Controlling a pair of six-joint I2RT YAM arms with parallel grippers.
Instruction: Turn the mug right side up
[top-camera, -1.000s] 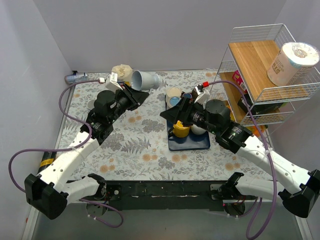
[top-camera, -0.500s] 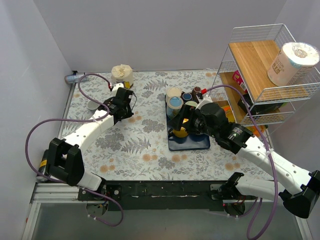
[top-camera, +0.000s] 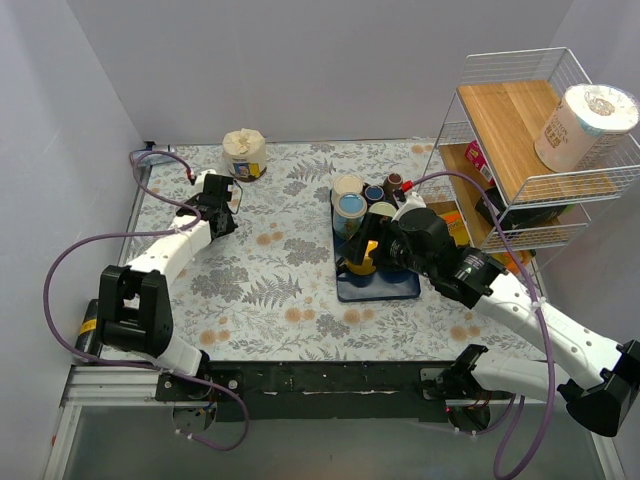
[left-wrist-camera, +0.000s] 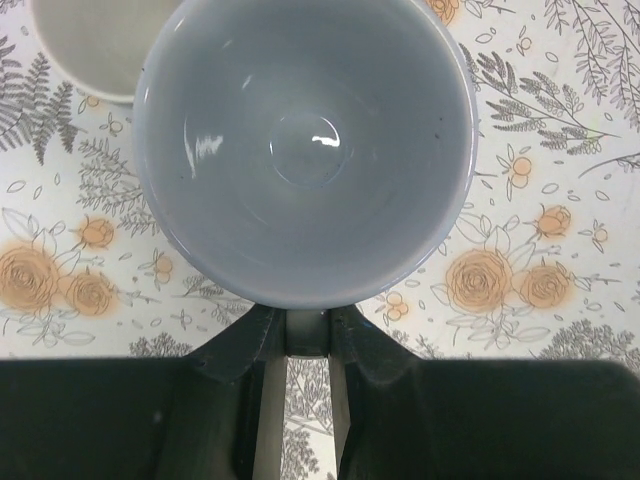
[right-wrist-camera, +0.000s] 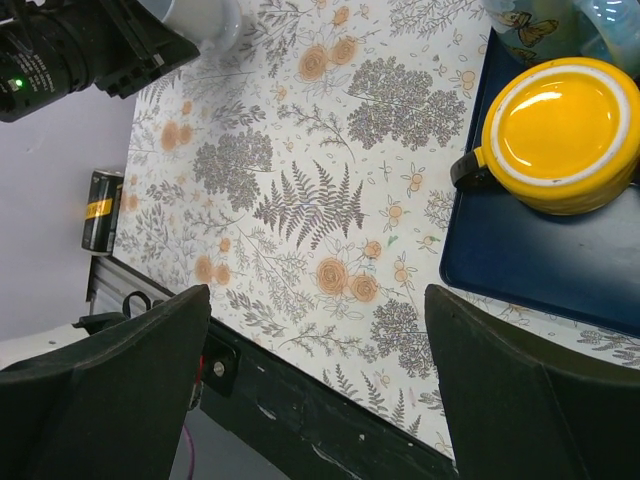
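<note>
Left wrist cam looks straight into the open mouth of the pale blue-grey mug (left-wrist-camera: 305, 150): I see its glossy inside and round bottom, w/ the flowered bench (left-wrist-camera: 545, 200) showing behind it on all sides, so the opening faces up toward the lens. The left pincer (left-wrist-camera: 300, 335) is narrow, both black fingers (left-wrist-camera: 245, 350) pinched on the mug's near edge at lower centre of the frame. Can't tell if the base touches the bench. A whitish bowl (left-wrist-camera: 85, 45) sits just beside the mug at upper left, partly cut by the frame edge. In the top external view the left pincer (top-camera: 215, 205) is at the upper left of the bench (top-camera: 290, 290), near the wall, and the mug itself is hidden under the wrist. Right wrist cam catches a bit of the mug (right-wrist-camera: 200, 18) at the top left edge, next to the black left wrist. The right pincer (right-wrist-camera: 315, 300) is spread wide, holding nothing, hovering over the bench by the left edge of the blue tray (right-wrist-camera: 500, 250). A yellow mug (right-wrist-camera: 565, 130) stands upside down on that tray at upper right. From the top view the right pincer (top-camera: 365, 250) is over the tray (top-camera: 378, 285), approx centre frame, well apart from the left one.
</note>
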